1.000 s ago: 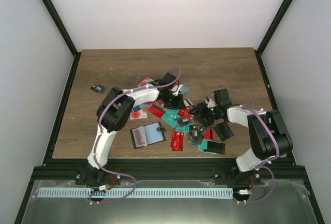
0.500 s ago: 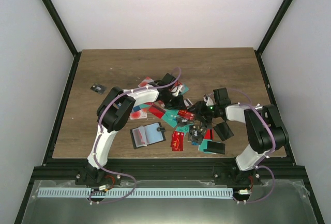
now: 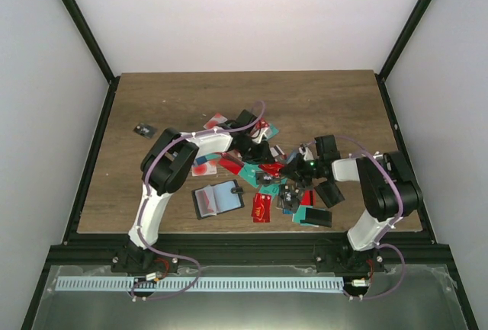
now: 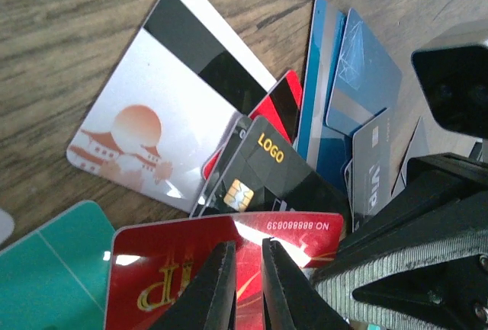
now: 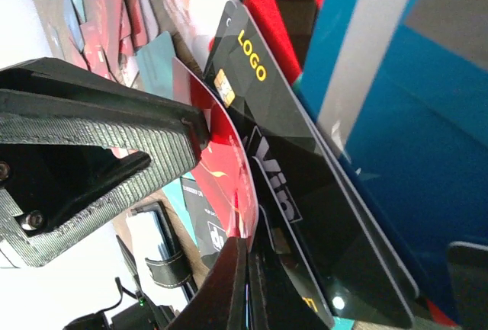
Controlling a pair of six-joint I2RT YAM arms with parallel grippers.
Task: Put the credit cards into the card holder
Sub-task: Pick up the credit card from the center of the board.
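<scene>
Credit cards (image 3: 263, 181) lie in a loose heap at mid-table. My left gripper (image 3: 260, 156) (image 4: 245, 245) has its tips on the face of a red VIP card (image 3: 271, 168) (image 4: 175, 269), its jaws nearly together with a thin slit. From the right, my right gripper (image 3: 288, 170) (image 5: 245, 242) is shut on that same red card's (image 5: 229, 170) edge, and the card bows between the two. A black LOGO card (image 4: 282, 170) and a white-pink card (image 4: 152, 109) lie just beyond. The card holder (image 3: 217, 199) (image 5: 152, 242) lies open to the near left.
Two plain black flat cases (image 3: 332, 191) (image 3: 316, 217) sit right of the heap. A small dark item (image 3: 142, 129) lies alone at the far left. Blue cards (image 4: 358, 71) (image 5: 427, 116) overlap behind the red one. The two grippers' fingers almost touch.
My right gripper has closed on the red card's edge. The left gripper has hardly moved.
</scene>
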